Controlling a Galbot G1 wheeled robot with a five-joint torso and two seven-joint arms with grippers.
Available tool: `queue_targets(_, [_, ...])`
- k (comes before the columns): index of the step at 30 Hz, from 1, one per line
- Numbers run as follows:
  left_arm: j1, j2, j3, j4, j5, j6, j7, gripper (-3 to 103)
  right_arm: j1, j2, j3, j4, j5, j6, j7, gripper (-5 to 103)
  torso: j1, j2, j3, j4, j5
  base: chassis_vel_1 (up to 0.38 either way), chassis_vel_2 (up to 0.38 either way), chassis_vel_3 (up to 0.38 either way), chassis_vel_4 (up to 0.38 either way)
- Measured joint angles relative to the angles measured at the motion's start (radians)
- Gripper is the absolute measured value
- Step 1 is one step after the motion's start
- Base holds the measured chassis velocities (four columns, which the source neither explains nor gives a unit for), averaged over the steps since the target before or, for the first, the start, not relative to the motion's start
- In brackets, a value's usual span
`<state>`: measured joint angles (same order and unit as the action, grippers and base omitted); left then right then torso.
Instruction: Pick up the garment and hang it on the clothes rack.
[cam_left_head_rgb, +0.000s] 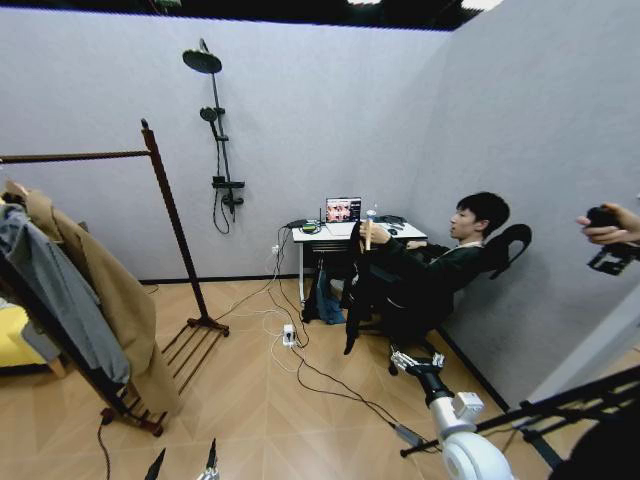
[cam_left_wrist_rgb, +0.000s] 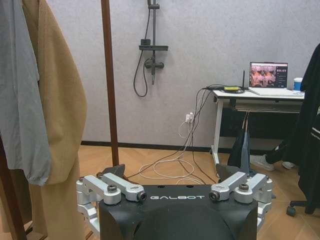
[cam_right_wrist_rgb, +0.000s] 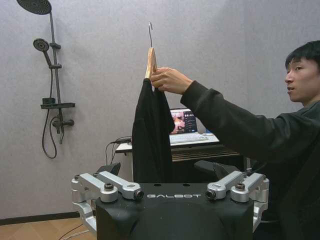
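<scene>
A seated person's hand (cam_right_wrist_rgb: 167, 80) holds up the garment (cam_right_wrist_rgb: 152, 140), a black T-shirt hanging edge-on from a light wooden hanger (cam_right_wrist_rgb: 150, 62). In the head view the garment (cam_left_head_rgb: 358, 290) hangs in front of the desk. My right gripper (cam_right_wrist_rgb: 160, 170) is open, low and short of it, pointing toward it; the head view shows this right gripper (cam_left_head_rgb: 402, 358) at lower right. The clothes rack (cam_left_head_rgb: 168, 205) stands at left, with a tan coat (cam_left_head_rgb: 115, 295) and a grey jacket (cam_left_head_rgb: 50, 290) on its bar. Beside the rack post (cam_left_wrist_rgb: 109, 80), my left gripper (cam_left_wrist_rgb: 172, 172) is open and empty.
A white desk (cam_left_head_rgb: 340, 235) with a laptop (cam_left_head_rgb: 343, 209) stands at the back wall. Cables and a power strip (cam_left_head_rgb: 289, 335) lie on the wooden floor. A shower fitting (cam_left_head_rgb: 222, 150) hangs on the wall. Dark tripod bars (cam_left_head_rgb: 540, 410) cross the lower right.
</scene>
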<state>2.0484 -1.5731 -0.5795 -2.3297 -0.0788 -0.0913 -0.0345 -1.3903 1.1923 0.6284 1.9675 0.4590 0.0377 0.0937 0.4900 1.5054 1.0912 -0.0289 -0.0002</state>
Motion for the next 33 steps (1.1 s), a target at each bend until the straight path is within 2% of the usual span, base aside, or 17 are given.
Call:
queue_targets(5, [0.0, 0.0, 0.001, 0.0, 0.0, 0.0, 0.0, 100, -0.001, -0.002, 0.002, -0.005, -0.002, 0.006, 0.002, 100, -0.001, 0.001, 0.0, -0.0006, 0.0003, -0.015, 0.04, 0.008, -0.046])
queue_targets(10, [0.0, 0.0, 0.001, 0.0, 0.0, 0.0, 0.0, 100, -0.001, -0.004, 0.003, -0.01, -0.002, 0.01, 0.002, 100, -0.001, 0.001, 0.0, -0.0002, 0.0004, -0.019, 0.107, 0.012, -0.131])
queue_targets(20, [0.0, 0.0, 0.0, 0.0, 0.0, 0.0, 0.0, 100, 0.001, -0.002, -0.002, -0.012, 0.016, 0.035, 0.01, 100, 0.0, 0.0, 0.0, 0.0002, 0.0, 0.081, 0.321, -0.065, -0.299])
queue_targets(23, [0.0, 0.0, -0.001, 0.0, 0.0, 0.0, 0.0, 100, -0.007, -0.004, 0.009, 0.012, 0.029, 0.039, 0.017, 100, 0.0, 0.0, 0.0, -0.0007, -0.0003, 0.116, 0.194, -0.102, -0.215])
queue_targets(24, [0.0, 0.0, -0.001, 0.0, 0.0, 0.0, 0.0, 100, -0.01, -0.007, 0.015, 0.021, 0.03, 0.039, 0.017, 100, 0.0, 0.0, 0.0, -0.001, -0.0002, 0.079, -0.004, -0.072, -0.158])
queue_targets(25, [0.0, 0.0, -0.001, 0.0, 0.0, 0.0, 0.0, 100, -0.012, -0.012, 0.023, 0.032, 0.032, 0.036, 0.016, 100, -0.001, 0.0, 0.0, 0.0001, -0.0001, 0.079, -0.004, -0.016, -0.056])
queue_targets(26, [0.0, 0.0, -0.001, 0.0, 0.0, 0.0, -0.001, 100, -0.012, -0.014, 0.027, 0.036, 0.033, 0.033, 0.015, 100, -0.001, 0.0, 0.0, 0.0003, -0.0001, 0.052, -0.004, -0.016, 0.057])
queue_targets(33, [0.0, 0.0, 0.001, 0.0, 0.0, 0.0, 0.0, 100, -0.01, -0.017, 0.034, 0.027, 0.028, 0.027, 0.005, 100, -0.001, 0.0, 0.0, -0.0005, 0.0004, -0.034, -0.068, 0.037, 0.077])
